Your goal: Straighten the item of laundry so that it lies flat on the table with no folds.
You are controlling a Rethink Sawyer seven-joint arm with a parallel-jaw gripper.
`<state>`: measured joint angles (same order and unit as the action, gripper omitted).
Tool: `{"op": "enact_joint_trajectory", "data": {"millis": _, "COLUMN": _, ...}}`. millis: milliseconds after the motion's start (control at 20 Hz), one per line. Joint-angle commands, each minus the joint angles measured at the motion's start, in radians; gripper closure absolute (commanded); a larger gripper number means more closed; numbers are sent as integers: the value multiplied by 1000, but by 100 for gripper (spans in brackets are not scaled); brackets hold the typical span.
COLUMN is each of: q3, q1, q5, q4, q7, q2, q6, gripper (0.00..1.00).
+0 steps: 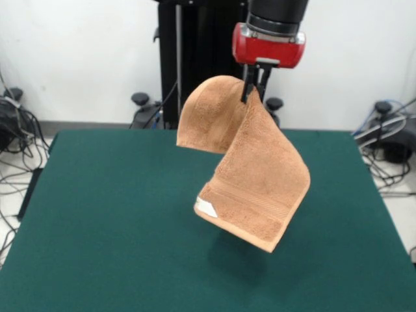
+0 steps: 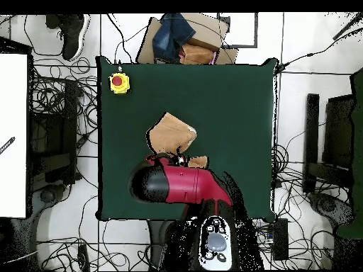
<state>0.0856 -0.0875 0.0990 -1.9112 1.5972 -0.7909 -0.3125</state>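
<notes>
The tan-orange towel (image 1: 250,169) hangs in the air above the dark green table (image 1: 104,221), clear of its top. My gripper (image 1: 254,87) is shut on the towel's upper edge. The towel is folded over the grip: one lobe droops to the left, a longer part hangs down to the right. The woven border band and the small white label (image 1: 206,208) are at the lower end. In the overhead view the towel (image 2: 172,132) shows just beyond the red arm (image 2: 186,185), which hides the gripper.
A yellow box with a red button (image 2: 119,83) sits at one table corner in the overhead view. Boxes and cloth (image 2: 186,39) lie beyond the far edge. Cables cover the floor around the table.
</notes>
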Motion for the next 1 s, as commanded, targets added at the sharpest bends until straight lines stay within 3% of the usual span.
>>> {"op": "enact_joint_trajectory", "data": {"millis": 50, "q3": -3, "q1": -8, "q5": -19, "q4": -69, "q7": 186, "q2": -1, "q6": -17, "gripper": 100}}
{"op": "enact_joint_trajectory", "data": {"millis": 100, "q3": -2, "q1": -8, "q5": -17, "q4": -68, "q7": 185, "q2": 0, "q6": -14, "gripper": 0}}
{"op": "enact_joint_trajectory", "data": {"millis": 1000, "q3": 3, "q1": -4, "q5": -17, "q4": -70, "q7": 192, "q2": -2, "q6": -6, "gripper": 0}}
